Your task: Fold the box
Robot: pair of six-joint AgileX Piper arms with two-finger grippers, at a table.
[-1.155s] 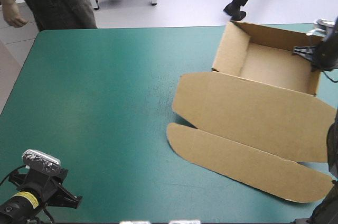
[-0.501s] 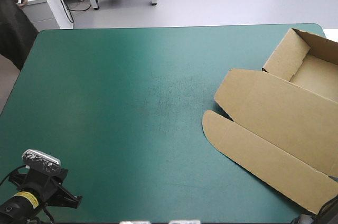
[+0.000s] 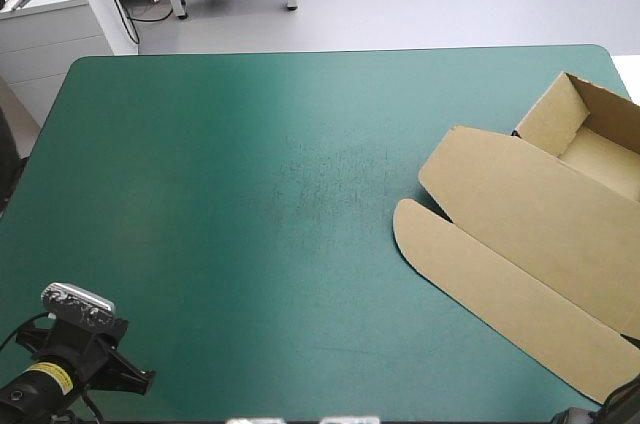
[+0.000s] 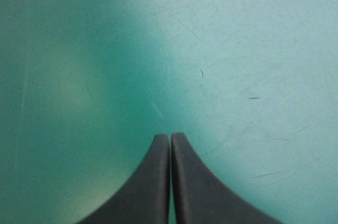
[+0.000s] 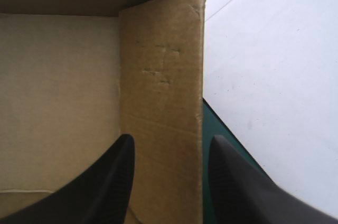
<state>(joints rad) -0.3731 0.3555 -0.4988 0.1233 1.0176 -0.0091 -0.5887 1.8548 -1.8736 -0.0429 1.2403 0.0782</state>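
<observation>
The brown box (image 3: 530,214) lies at the table's right edge, part of it out of the high view. Its tray (image 3: 598,149) has raised walls and its lid lies flat with a long rounded flap (image 3: 490,289) toward the front. In the right wrist view my right gripper (image 5: 170,145) is open and straddles the tray's side wall (image 5: 161,86), one finger (image 5: 113,176) inside over the tray floor (image 5: 58,92), the other (image 5: 232,182) outside. My left gripper (image 4: 170,140) is shut and empty over bare teal-green cover, at the front left corner (image 3: 138,380).
The table's right edge (image 5: 210,121) runs just outside the tray wall, with pale floor beyond it. Bare teal-green cover (image 3: 250,194) spreads over the left and middle of the table.
The box has slid to the right, its tray now partly past the high view's right side. The person beyond the far left corner has moved away. The left arm has not moved.
</observation>
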